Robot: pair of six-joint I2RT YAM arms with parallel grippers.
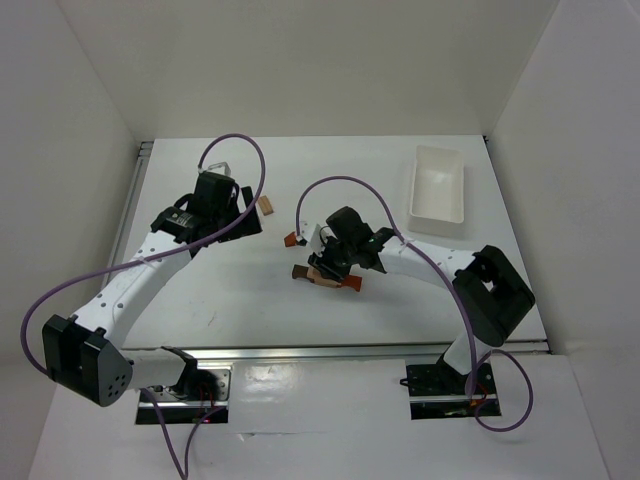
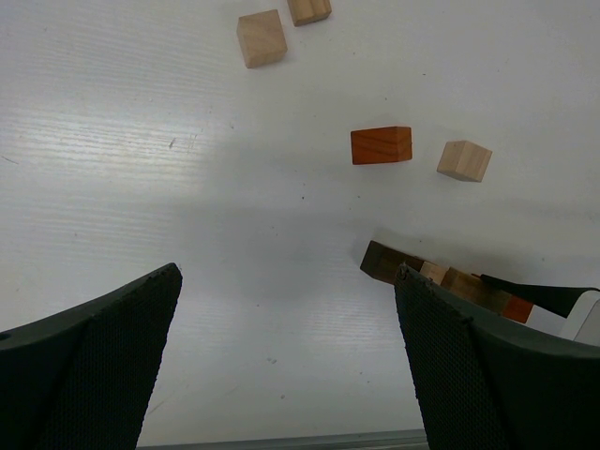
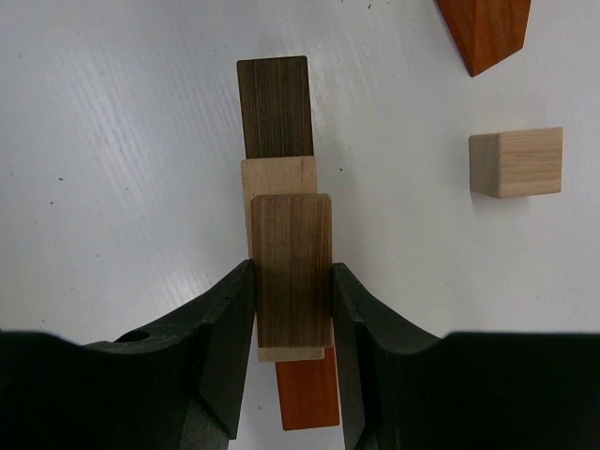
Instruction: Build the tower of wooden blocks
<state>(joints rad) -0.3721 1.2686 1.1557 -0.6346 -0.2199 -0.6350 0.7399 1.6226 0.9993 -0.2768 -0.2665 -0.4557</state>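
My right gripper [image 3: 292, 281] is shut on a brown flat bar [image 3: 292, 272], its jaws pressed on both long sides. The bar lies on top of a stack of a tan bar [image 3: 278, 176], a dark brown bar [image 3: 275, 105] and a reddish-orange bar [image 3: 309, 394]. In the top view the right gripper [image 1: 335, 262] is over this stack [image 1: 322, 276] at mid-table. My left gripper [image 2: 289, 281] is open and empty, high above the bare table to the left of the stack [image 2: 389, 262]; in the top view the left gripper [image 1: 215, 215] is at the left.
Loose pieces lie near: a tan cube [image 3: 516, 161], an orange block [image 2: 381, 145], and tan cubes [image 2: 261, 38] [image 2: 464, 160]. A white tray [image 1: 438, 187] stands at the back right. White walls enclose the table.
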